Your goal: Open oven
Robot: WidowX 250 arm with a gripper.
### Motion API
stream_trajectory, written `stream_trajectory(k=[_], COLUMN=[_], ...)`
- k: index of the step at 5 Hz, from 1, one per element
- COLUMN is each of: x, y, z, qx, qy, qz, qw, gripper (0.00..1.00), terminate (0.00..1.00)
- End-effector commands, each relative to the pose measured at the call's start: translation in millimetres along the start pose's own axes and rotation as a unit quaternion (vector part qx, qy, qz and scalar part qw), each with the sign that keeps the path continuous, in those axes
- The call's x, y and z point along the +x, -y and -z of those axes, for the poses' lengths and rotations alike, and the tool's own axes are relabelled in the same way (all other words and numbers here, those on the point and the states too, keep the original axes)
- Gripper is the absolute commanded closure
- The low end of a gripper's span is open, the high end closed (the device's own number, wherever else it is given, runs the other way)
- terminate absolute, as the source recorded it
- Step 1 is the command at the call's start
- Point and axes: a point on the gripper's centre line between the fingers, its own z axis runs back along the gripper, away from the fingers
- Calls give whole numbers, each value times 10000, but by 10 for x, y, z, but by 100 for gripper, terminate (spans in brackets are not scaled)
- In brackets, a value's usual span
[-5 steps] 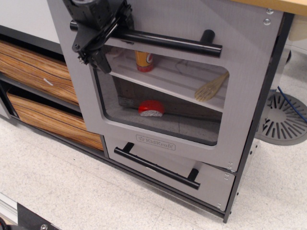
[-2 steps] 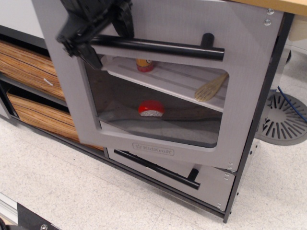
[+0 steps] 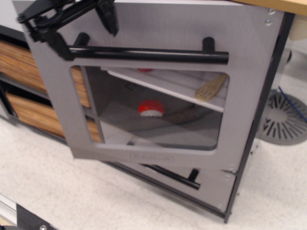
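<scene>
The toy oven's silver-grey door [image 3: 158,24] with its rounded clear window stands swung out towards me on its right-side hinge, partly open. Its long black bar handle [image 3: 153,54] runs across the top of the door. My black gripper [image 3: 86,40] is at the top left, its fingers [image 3: 108,14] astride the left end of the handle and open. Through the window I see the white shelf [image 3: 168,81], a wooden utensil [image 3: 211,87] on it and a red item [image 3: 151,108] on the oven floor.
A short grey drawer with a black bar handle [image 3: 172,175] sits below the oven, partly hidden by the door. Wood-grain drawers [image 3: 24,64] are to the left. A round grey slotted base [image 3: 285,117] lies on the floor at right. A wooden countertop edge [image 3: 283,5] runs above.
The door's left edge has swung outward and leftward with my gripper on the handle. The opening is wider, and the door now covers part of the lower drawer.
</scene>
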Motion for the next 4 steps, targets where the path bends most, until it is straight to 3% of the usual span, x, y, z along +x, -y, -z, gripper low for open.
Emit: stream_trajectory(k=[1,2,3,4], x=[-19,35,22,-40], y=[-343,-469,-474,-287], z=[202,301,199,-73], qx=[534,717,685,653], qy=[-593,-760,-947,-1037], qz=[2337,3335,3382,3113], qw=[9690,9370,9338,9424], gripper=[0,0,0,0], terminate=[0,0,0,0])
